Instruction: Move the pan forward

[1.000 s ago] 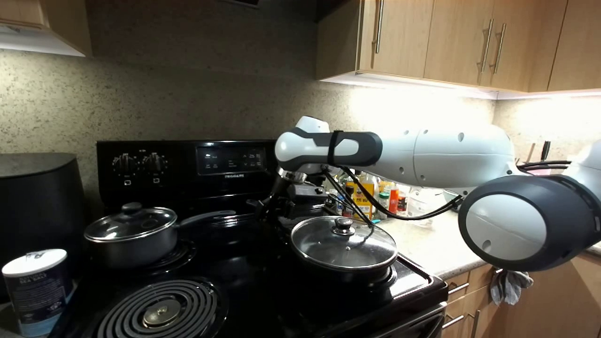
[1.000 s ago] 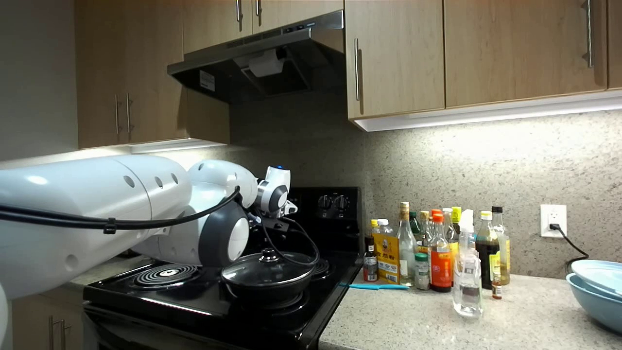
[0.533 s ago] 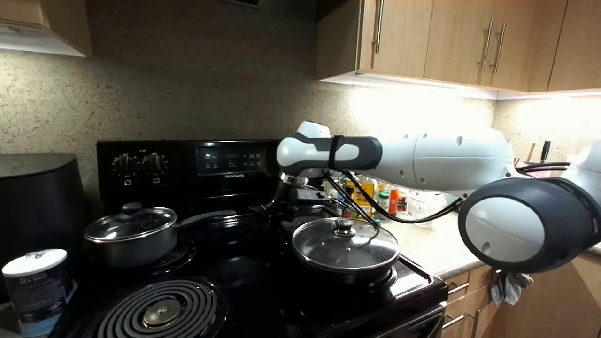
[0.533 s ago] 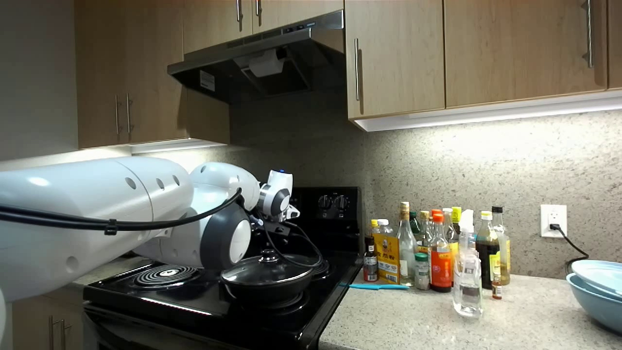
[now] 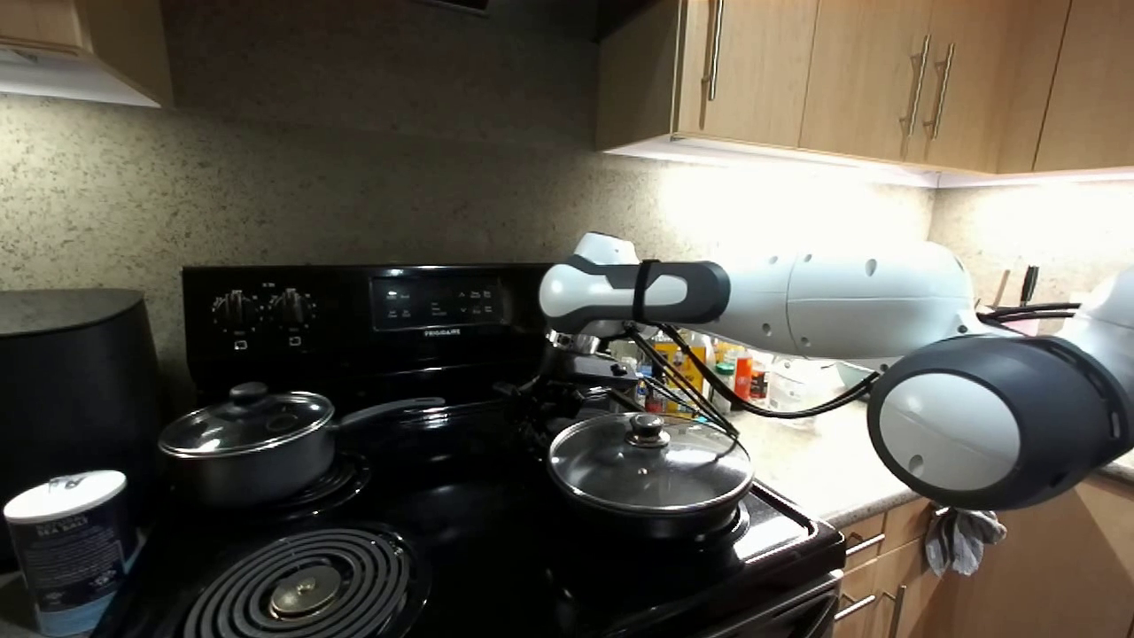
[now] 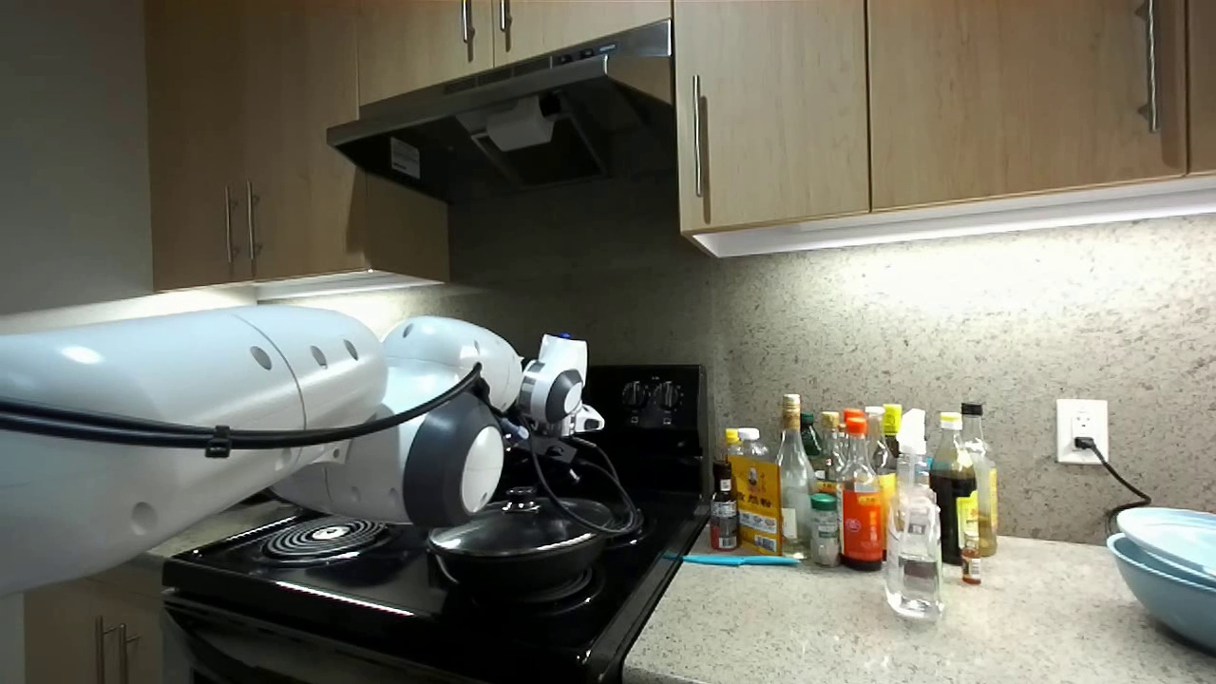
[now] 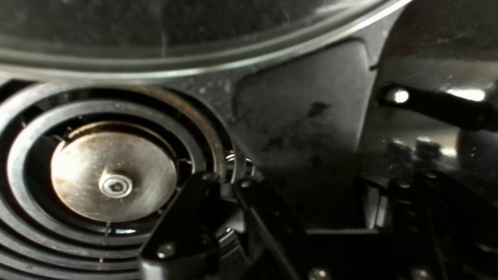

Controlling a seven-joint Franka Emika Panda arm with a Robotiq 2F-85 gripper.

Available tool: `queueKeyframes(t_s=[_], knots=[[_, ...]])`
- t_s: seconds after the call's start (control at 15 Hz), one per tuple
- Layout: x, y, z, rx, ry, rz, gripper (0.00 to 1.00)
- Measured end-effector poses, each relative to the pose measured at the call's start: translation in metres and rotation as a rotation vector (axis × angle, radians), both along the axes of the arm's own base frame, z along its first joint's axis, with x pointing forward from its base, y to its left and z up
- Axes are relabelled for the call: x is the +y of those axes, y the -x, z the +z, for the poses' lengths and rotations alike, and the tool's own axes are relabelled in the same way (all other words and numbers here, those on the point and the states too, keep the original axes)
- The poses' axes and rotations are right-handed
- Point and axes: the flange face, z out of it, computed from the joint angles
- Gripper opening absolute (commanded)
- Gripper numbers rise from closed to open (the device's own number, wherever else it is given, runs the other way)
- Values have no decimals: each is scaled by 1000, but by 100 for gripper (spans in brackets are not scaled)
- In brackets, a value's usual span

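The pan (image 5: 656,496), wide and dark under a domed glass lid with a knob, sits on the stove's front right burner. In an exterior view the same pan (image 6: 522,565) shows behind the arm's elbow. Its steel lid rim curves across the top of the wrist view. From that rim a broad dark handle (image 7: 303,101) runs down to my gripper (image 7: 305,194), whose fingers stand on both sides of it. The jaws appear closed on this handle, though the contact lies in dark shadow. In an exterior view the fingers are hard to make out against the black stove.
A lidded saucepan (image 5: 248,465) stands at back left, its handle (image 5: 390,409) pointing toward my gripper. A coil burner (image 7: 113,217) lies beside the gripper. Behind rises the control panel (image 5: 434,306). Several bottles (image 6: 860,508) and a blue knife (image 6: 736,560) are on the counter.
My wrist has shifted right in both exterior views and sunk slightly over the second. The pan has turned a little, its lid's vent hole moving left.
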Motion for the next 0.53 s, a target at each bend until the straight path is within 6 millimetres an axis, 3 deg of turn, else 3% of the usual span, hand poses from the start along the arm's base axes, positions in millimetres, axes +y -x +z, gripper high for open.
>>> queueKeyframes(t_s=[0.53], knots=[[-10,-2,-1,3,17,-19,0]])
